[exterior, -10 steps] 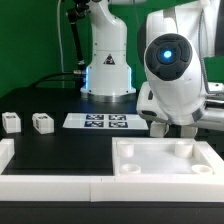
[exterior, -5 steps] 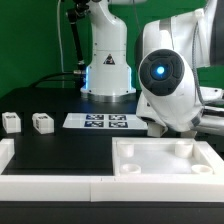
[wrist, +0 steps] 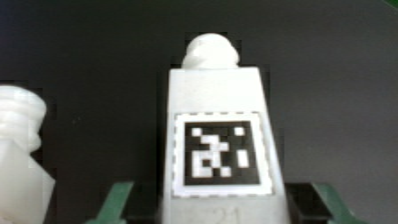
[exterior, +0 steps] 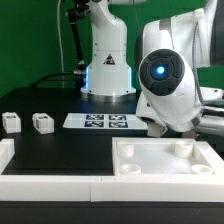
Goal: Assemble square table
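Note:
In the wrist view a white block leg (wrist: 217, 120) with a black-and-white tag lies on the black worktop, its rounded peg pointing away from me. My gripper (wrist: 222, 212) straddles its near end; the green fingers (wrist: 125, 203) stand on either side and have closed on the leg. A second white leg (wrist: 18, 140) lies beside it. In the exterior view the square table slab (exterior: 165, 160) lies hollow face up at the right, and the arm's bulky wrist (exterior: 165, 85) hides the gripper behind it. Two more legs (exterior: 10, 122) (exterior: 42, 122) lie at the left.
The marker board (exterior: 104, 121) lies flat in the middle of the worktop, in front of the robot base (exterior: 108, 70). A low white wall (exterior: 50, 185) edges the front of the worktop, beside the slab.
In the exterior view the arm's wrist shifted toward the left and turned slightly a second ago, then stayed put. The slab and the two left legs have not moved.

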Controlling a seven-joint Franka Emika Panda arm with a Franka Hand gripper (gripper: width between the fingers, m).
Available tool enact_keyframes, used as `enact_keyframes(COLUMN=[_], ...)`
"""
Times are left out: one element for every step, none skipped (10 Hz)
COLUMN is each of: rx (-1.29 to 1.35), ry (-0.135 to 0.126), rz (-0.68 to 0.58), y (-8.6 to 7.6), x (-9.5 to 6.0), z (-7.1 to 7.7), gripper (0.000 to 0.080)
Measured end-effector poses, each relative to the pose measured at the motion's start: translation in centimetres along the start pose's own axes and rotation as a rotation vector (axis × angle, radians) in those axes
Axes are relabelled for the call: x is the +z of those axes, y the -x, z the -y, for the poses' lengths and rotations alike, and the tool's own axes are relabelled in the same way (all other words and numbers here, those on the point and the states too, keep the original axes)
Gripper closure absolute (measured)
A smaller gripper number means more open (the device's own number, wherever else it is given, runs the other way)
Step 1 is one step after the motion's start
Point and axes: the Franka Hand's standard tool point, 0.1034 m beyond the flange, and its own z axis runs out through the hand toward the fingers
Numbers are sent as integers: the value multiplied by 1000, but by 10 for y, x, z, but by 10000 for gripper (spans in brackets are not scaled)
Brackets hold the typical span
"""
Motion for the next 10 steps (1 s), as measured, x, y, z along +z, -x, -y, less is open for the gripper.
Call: enact_keyframes(rx=[0, 0, 0, 0, -15, -74, -103, -115, -126, -118], ry=[0, 0, 0, 0, 17, 69, 55, 47, 54, 58], rz=[0, 0, 0, 0, -7, -49, -64, -74, -107, -111], y=[0, 0, 0, 0, -1, 1, 7, 15, 26, 33], x=[0, 0, 0, 0, -3, -24, -48, -68, -85, -84], z=[0, 0, 0, 0, -2, -4, -5, -7, -4, -4], gripper=[512, 512, 512, 512, 512, 511, 511, 511, 510, 510])
